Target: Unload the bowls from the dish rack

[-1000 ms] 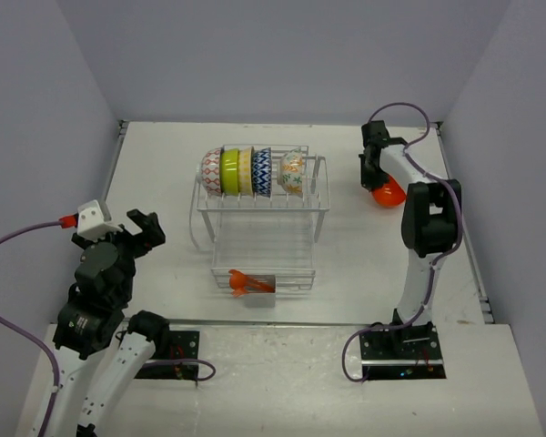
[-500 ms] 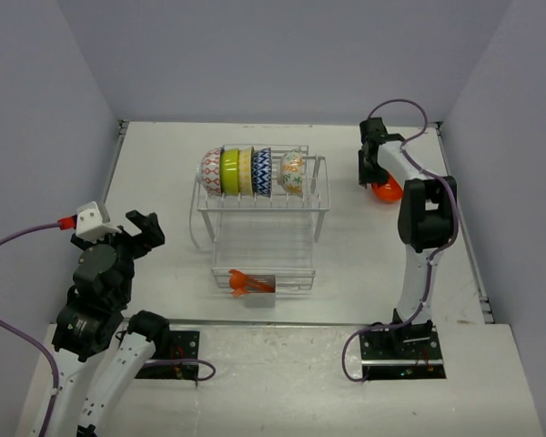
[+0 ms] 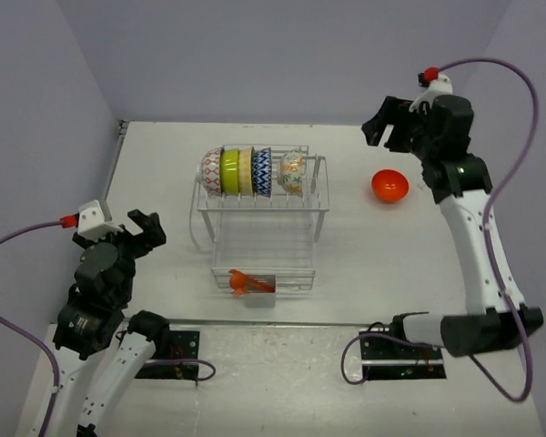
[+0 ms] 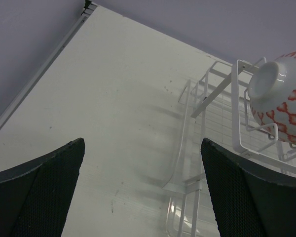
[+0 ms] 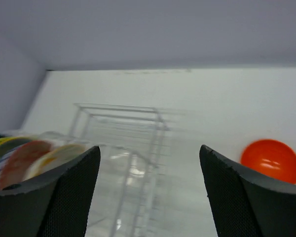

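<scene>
Five bowls stand on edge in a tight row on the upper shelf of the white wire dish rack (image 3: 264, 238), held upright by its slots. From left to right they are the red-patterned bowl (image 3: 210, 171), lime green bowl (image 3: 229, 170), cream-yellow bowl (image 3: 245, 170), blue-patterned bowl (image 3: 261, 170) and white floral bowl (image 3: 291, 172). The plain orange bowl (image 3: 389, 186) sits mouth up on the table (image 3: 364, 246), well to the right of the rack, which looks like the chosen unloading spot. Your right gripper (image 3: 380, 130) hangs high over the far right of the table, apart from the orange bowl, fingers spread wide with nothing between them. Its wrist view looks toward the rack, so the floral bowl at the near end seems the likely next pick. Your left gripper (image 3: 144, 228) hovers near the table's left front, fully spread and empty, facing the rack's left end where the red-patterned bowl sits. Orange utensils (image 3: 246, 282) lie in the rack's front holder and are not part of your job.
</scene>
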### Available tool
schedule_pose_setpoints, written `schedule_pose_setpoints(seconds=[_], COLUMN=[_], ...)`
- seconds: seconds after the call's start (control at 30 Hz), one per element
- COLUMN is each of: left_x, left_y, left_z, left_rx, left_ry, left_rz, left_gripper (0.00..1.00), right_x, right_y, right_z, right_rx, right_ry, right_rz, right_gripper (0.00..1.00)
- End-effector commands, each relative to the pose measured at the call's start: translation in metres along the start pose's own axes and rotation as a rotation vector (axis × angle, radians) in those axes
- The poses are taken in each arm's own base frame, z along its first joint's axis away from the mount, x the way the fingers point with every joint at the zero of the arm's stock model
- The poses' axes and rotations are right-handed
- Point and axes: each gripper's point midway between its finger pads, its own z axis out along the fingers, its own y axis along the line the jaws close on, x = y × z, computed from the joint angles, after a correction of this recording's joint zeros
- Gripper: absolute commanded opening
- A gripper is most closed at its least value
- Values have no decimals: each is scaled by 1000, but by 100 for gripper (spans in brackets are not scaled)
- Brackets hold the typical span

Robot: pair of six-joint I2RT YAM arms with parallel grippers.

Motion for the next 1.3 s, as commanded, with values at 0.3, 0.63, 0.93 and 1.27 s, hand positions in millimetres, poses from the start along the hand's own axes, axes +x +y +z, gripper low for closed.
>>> schedule_pose_setpoints(seconds=[0.3,0.63,0.93,1.27], left_x=[0,4,5,4], left_y=[-1,-4,-5,-5], left_z=[9,11,13,12], left_rx=[-15,-7,-4,1], left_ry=[-1,14,20,16], left_rz=[17,28,30,29], left_gripper=[100,100,100,100], right_x=[22,68,90,100], right_y=[176,171,186,193], right_z=[-93,-55,-53,-48], right_rx=[-947,-876,-983,-1066], right_ry=[118,253,329,376], right_rz=[149,206,212,237], right_gripper=[94,74,38,26])
